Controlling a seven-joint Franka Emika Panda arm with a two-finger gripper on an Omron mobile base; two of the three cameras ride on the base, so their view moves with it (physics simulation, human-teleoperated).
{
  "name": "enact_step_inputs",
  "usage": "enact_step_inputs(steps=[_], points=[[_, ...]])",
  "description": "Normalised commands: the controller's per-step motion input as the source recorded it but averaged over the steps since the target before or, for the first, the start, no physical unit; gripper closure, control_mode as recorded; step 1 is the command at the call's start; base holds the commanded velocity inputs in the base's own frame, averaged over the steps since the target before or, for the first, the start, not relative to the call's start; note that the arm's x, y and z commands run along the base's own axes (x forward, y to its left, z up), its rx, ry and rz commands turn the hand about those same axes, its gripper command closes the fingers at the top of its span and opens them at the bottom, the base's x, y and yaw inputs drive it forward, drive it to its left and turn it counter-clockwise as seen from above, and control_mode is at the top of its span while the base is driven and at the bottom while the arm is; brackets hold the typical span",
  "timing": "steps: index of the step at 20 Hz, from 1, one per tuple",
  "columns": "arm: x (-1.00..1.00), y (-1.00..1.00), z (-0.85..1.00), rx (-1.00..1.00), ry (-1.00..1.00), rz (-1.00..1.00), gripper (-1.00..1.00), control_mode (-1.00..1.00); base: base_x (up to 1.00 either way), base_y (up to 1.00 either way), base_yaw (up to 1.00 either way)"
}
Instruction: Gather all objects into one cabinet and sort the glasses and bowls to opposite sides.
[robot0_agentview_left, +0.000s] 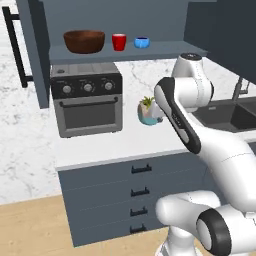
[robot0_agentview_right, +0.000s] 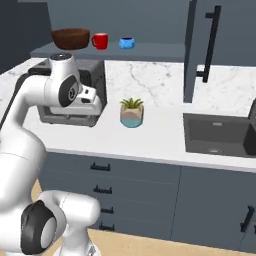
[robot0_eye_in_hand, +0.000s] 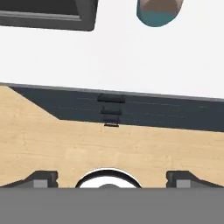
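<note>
On the open shelf of the slate-blue cabinet (robot0_agentview_left: 170, 50) (robot0_agentview_right: 155, 51) stand, from left to right, a wide brown wooden bowl (robot0_agentview_left: 84, 41) (robot0_agentview_right: 70, 38), a small red cup (robot0_agentview_left: 119, 42) (robot0_agentview_right: 100, 40) and a small glossy blue bowl (robot0_agentview_left: 142, 43) (robot0_agentview_right: 127, 43). The cabinet's doors with black bar handles hang open at the sides (robot0_agentview_left: 35, 55) (robot0_agentview_right: 197, 45). My gripper (robot0_eye_in_hand: 112, 178) is open and empty, well below the shelf. It looks down past the white counter's front edge at drawers and floor.
A black-and-grey toaster oven (robot0_agentview_left: 87, 97) (robot0_eye_in_hand: 48, 13) sits on the white counter (robot0_agentview_left: 125, 142) under the shelf. A potted plant (robot0_agentview_left: 148, 111) (robot0_agentview_right: 132, 112) (robot0_eye_in_hand: 157, 11) stands to its right. A dark sink (robot0_agentview_right: 215, 132) lies further right. Drawer fronts (robot0_eye_in_hand: 111, 107) run below the counter.
</note>
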Motion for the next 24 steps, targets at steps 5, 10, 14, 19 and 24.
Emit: enact_step_inputs(steps=[5, 10, 14, 19, 24], points=[[0.00, 0.00, 0.00, 0.00, 0.00, 0.00, -1.00, 1.00, -0.67, 0.00, -0.27], [0.00, 0.00, 0.00, 0.00, 0.00, 0.00, -1.00, 1.00, -0.64, 0.00, -0.38], [0.00, 0.00, 0.00, 0.00, 0.00, 0.00, -1.00, 1.00, -0.57, 0.00, -0.43], [0.00, 0.00, 0.00, 0.00, 0.00, 0.00, -1.00, 1.00, -0.40, 0.00, -0.48], [0.00, 0.00, 0.00, 0.00, 0.00, 0.00, -1.00, 1.00, -0.16, 0.00, -0.54]])
